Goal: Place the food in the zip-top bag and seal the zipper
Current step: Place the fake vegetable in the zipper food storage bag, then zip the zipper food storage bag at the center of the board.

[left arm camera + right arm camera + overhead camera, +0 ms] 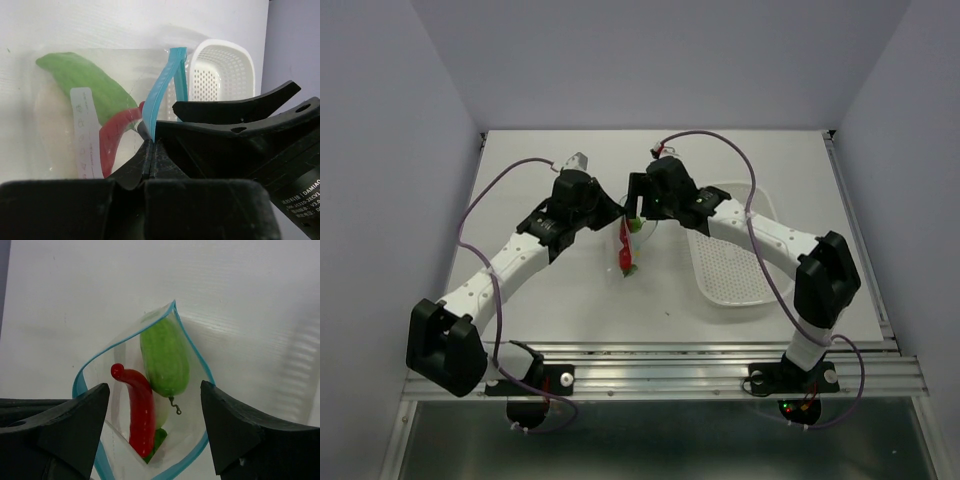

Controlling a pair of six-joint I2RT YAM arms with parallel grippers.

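Surface (550, 300): white and flat, with pale grey walls around it; a white basket (730, 265) with holes lies on the right side.
Bag (112, 357): clear plastic, held up between the two arms at the middle of the surface, well apart from the basket.
Food: the green cucumber (165, 357) and the red chili (140, 412) are inside the bag, side by side; the pale radish (50, 115) shows dimly behind them, also inside as far as I can tell.
Zipper (162, 85): light blue strip, its two sides spread apart, so the mouth is wide open.
Left tool (151, 150): clenched on one side of the open mouth, partway along the zipper.
Right tool (154, 387): released, one finger on each side of the open mouth, touching nothing.
Step in hand: I judge it is putting the food in.
How to do it well: draw the right tool back, clear of both blue sides, while the left holds firm. The chili tip is high near the mouth; it should sit below the strip before the sealing.
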